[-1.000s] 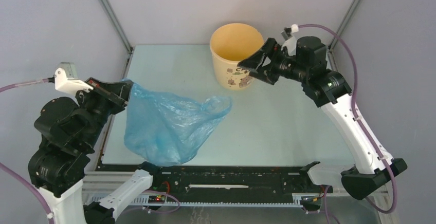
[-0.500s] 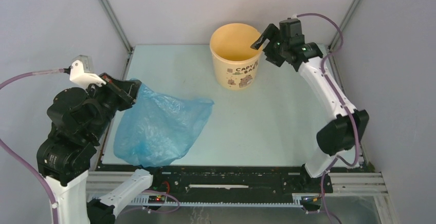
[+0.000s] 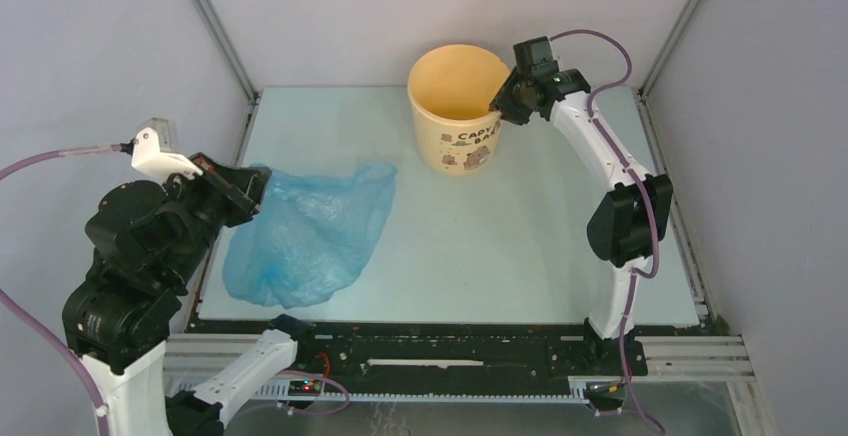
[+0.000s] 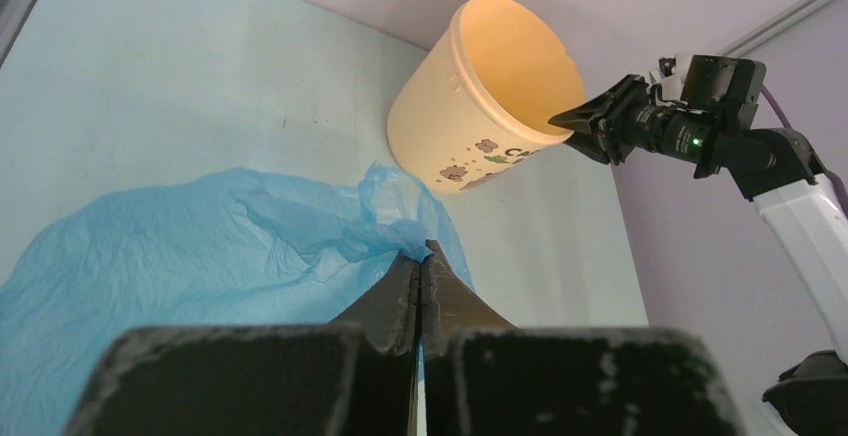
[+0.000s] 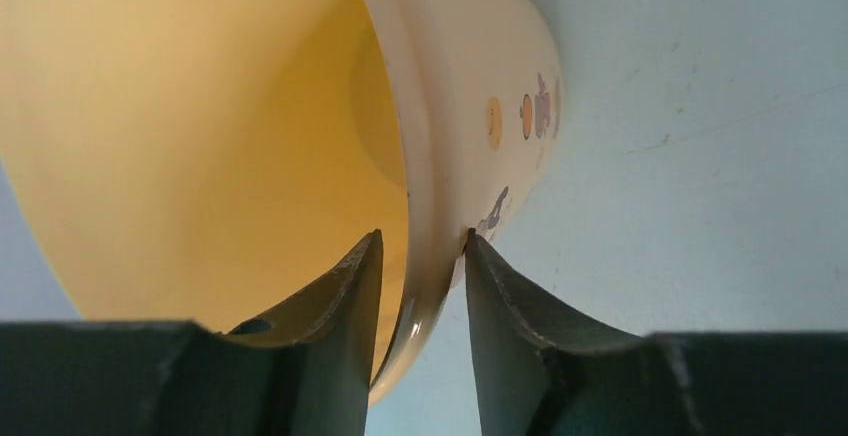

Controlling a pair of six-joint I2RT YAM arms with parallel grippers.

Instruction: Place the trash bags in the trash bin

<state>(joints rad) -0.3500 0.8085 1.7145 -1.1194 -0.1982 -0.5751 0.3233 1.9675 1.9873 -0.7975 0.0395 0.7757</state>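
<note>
A: A pale mint-green table fills the middle of the overhead view, closed in by plain grey panels. Where does the trash bin sit?

B: Upper centre of that view, near the table's far edge. The trash bin is a pale yellow-tan bucket with its mouth facing up. Dark lettering and small cartoon animals show on its side. It looks upright.

A: And the trash bag?

B: The trash bag lies wrinkled and spread on the table at left centre. It is light blue, see-through and glossy. It is only a little apart from the bin, lower and to the left of it.

A: Is anything holding it?

B: The left gripper has it at the bag's upper left edge. In the left wrist view the two dark fingers are pressed together, with a bunch of blue film pinched at their tips. The rest of the bag spreads toward the lower left of that frame.

A: And the right side?

B: The right arm reaches up the right of the overhead view to the bin's right rim. The right gripper straddles that rim, one finger inside the bucket and one outside. Its fingers are apart. The outer one seems to touch the wall, and a sliver of yellow shows between the inner one and the wall.
</note>
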